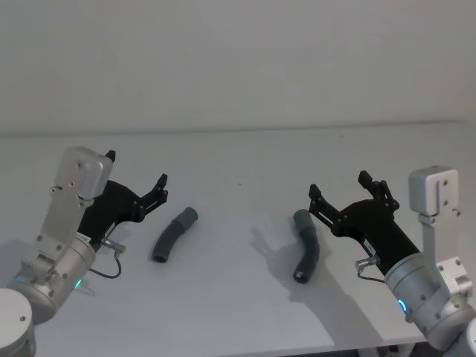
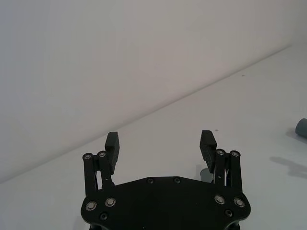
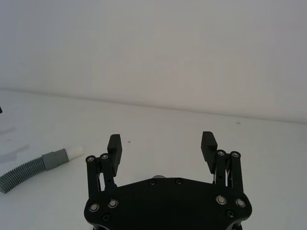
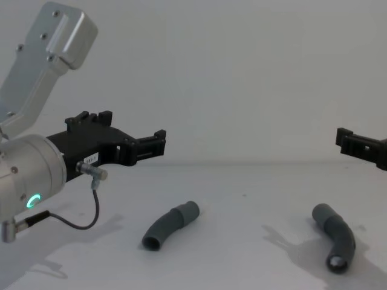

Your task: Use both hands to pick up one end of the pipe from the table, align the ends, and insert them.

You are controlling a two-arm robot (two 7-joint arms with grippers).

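Across the white table point(image 1: 238, 160), we hold our left gripper point(image 1: 137, 168) spread wide and empty above its left side, our right gripper point(image 1: 340, 184) likewise at right, left pipe piece point(image 1: 174, 233) lying beside one, right pipe piece point(image 1: 306, 245) beside the other

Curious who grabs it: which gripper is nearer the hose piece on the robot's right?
Right. The right gripper hangs open beside that hose piece; the left gripper is beyond the other piece.
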